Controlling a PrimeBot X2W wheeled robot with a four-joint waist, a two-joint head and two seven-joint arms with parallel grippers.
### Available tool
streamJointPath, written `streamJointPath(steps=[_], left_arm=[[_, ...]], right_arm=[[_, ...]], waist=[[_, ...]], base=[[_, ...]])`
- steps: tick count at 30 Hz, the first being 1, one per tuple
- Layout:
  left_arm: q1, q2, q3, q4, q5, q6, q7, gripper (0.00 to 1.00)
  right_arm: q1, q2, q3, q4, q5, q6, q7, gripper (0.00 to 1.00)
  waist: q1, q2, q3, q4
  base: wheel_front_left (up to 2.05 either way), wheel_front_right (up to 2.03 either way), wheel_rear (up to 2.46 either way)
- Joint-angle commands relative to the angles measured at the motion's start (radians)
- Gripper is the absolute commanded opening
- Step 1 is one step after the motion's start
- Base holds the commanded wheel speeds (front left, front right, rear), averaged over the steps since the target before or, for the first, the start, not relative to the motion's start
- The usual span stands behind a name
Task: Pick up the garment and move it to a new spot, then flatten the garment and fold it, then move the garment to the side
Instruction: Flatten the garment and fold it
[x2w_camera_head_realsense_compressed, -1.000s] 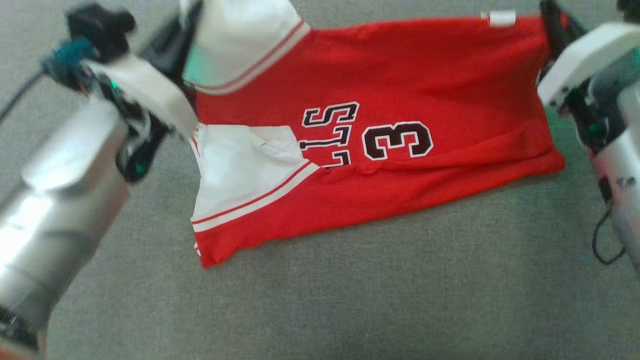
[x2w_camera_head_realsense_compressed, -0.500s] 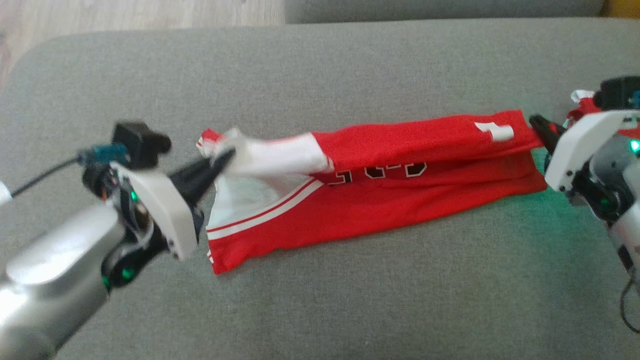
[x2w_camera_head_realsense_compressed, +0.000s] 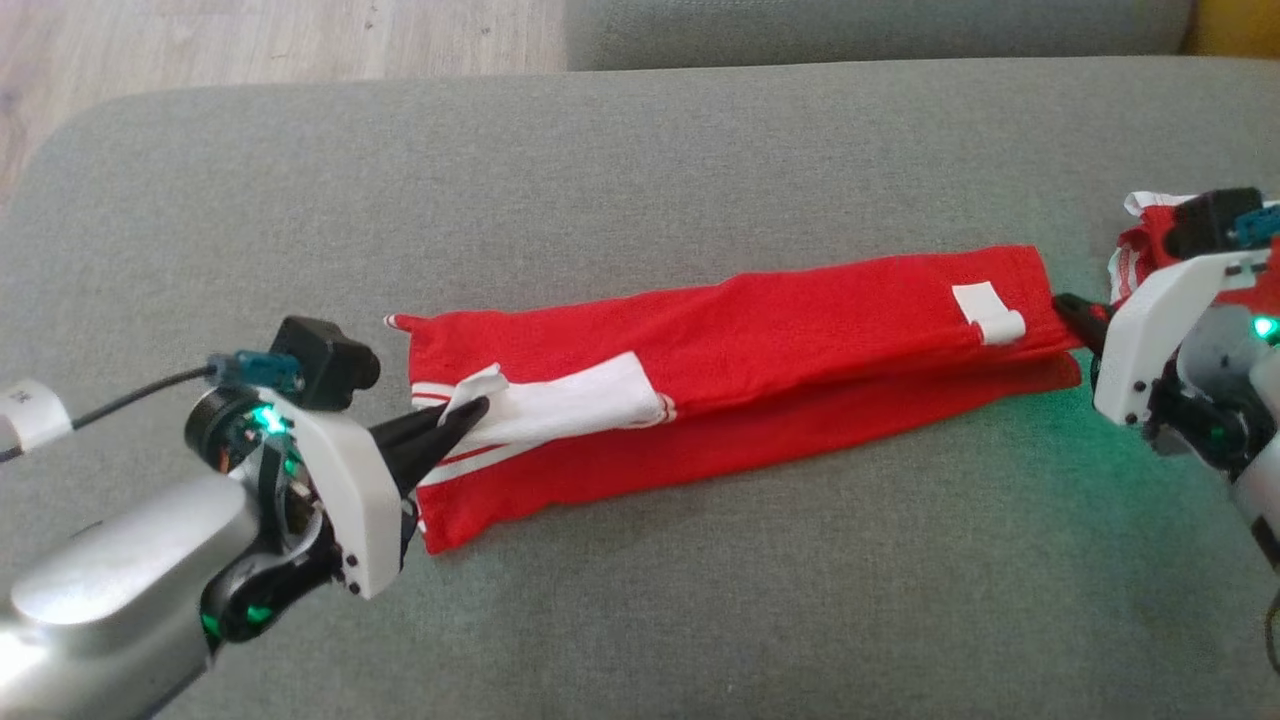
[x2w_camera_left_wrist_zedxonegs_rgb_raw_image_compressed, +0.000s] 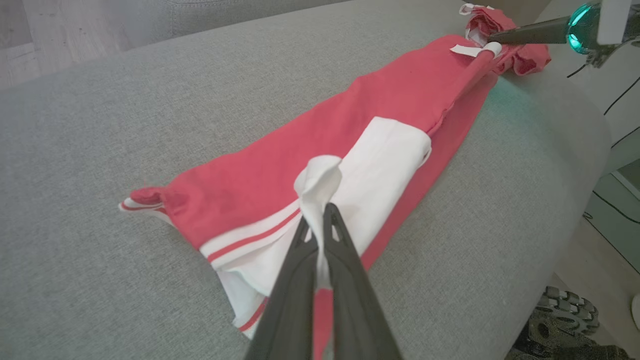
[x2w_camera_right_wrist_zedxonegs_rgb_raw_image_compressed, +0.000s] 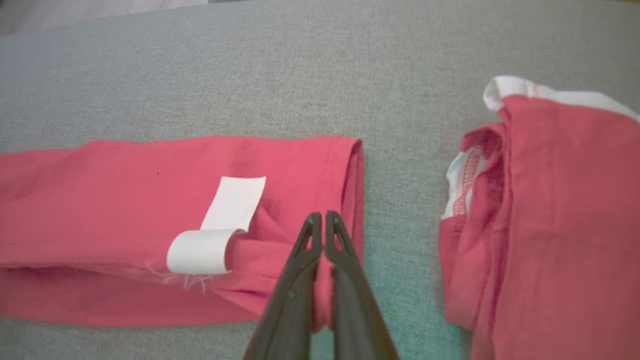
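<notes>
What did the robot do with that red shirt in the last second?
The left claw and right claw lowered the raised edge of the jersey toward the robot, folding it over the half lying on the grey cushion; the number is now hidden. Both claws stay shut on its ends, and the lower half stayed put.

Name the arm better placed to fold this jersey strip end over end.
Right, probably: the right claw pinches the jersey by its doubled hem end, while the left claw holds just a loose white flap that may pull open.
</notes>
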Motion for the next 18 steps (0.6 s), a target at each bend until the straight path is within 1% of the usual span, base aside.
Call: streamJointPath(steps=[1,5,6,7,10,14,15,16,18], left_arm=[[-0.025,0.033,0.042,-0.011,0.010,0.004,0.000,0.00],[-0.019,0.011,0.026,0.024,0.043,0.008,-0.008,0.00],[-0.019,0.004,0.024,0.038,0.062,0.014,-0.022,0.36],[-0.019,-0.002,0.023,0.054,0.081,0.025,-0.040,1.00],[-0.008,-0.030,0.030,0.101,0.100,0.042,-0.094,1.00],[-0.004,-0.069,0.092,0.159,0.101,0.095,-0.221,1.00],[-0.004,-0.069,0.092,0.159,0.101,0.095,-0.221,1.00],[0.004,-0.090,0.139,0.180,0.084,0.124,-0.300,1.00],[0.016,-0.108,0.186,0.192,0.068,0.153,-0.380,1.00]], right_arm=[[0.007,-0.026,0.004,-0.028,0.007,-0.001,0.001,0.00],[0.010,-0.026,0.011,-0.023,0.018,-0.001,0.014,0.00],[0.009,-0.026,0.010,-0.018,0.019,-0.001,0.017,0.89],[0.008,-0.024,0.008,-0.014,0.021,-0.001,0.021,1.00],[0.001,-0.015,-0.015,-0.006,0.037,-0.001,0.012,1.00],[-0.003,0.004,-0.066,-0.018,0.067,-0.001,-0.062,1.00],[-0.003,0.004,-0.066,-0.018,0.067,-0.001,-0.062,1.00],[0.002,0.014,-0.085,-0.039,0.072,-0.001,-0.119,1.00],[0.012,0.027,-0.100,-0.068,0.071,-0.001,-0.184,1.00]], waist=[[0.0000,-0.0001,0.002,-0.002],[0.0000,-0.0001,0.009,-0.006],[0.0000,-0.0001,0.012,-0.008],[0.0000,-0.0001,0.015,-0.012],[0.0000,-0.0001,0.015,-0.021],[0.0000,-0.0001,0.002,-0.031],[0.0000,-0.0001,0.002,-0.031],[0.0000,-0.0001,-0.009,-0.034],[0.0000,-0.0001,-0.024,-0.037]], base=[[0.00,0.00,0.00],[0.00,0.00,0.00],[0.00,0.00,0.00],[0.00,0.00,0.00],[0.00,0.00,0.00],[0.00,0.00,0.00],[0.00,0.00,0.00],[0.00,0.00,0.00],[0.00,0.00,0.00]])
